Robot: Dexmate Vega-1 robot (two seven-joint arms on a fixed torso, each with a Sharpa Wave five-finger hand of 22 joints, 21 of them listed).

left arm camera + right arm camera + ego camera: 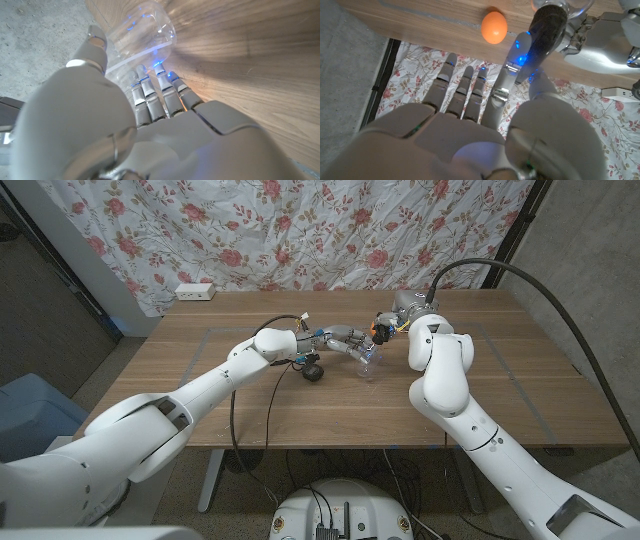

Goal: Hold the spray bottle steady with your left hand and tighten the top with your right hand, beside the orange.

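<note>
Head view: left hand [343,340] grips the clear spray bottle [367,361] mid-table, far from every table [520,395] edge. Right hand [520,65] pinches its dark top [547,30]; the orange [494,27] sits near.

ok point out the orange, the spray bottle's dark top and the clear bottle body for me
orange [494,27]: right wrist view, middle of the fruit.
dark top [547,30]: right wrist view, side of the top.
clear bottle body [142,30]: left wrist view, see-through wall above the left hand's fingers.

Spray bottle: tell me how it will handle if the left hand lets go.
The spray bottle looks clear, thin-walled and empty, so probably light and easily tipped. Its smooth plastic may slip within the left hand. The dark top likely makes it top-heavy.
</note>
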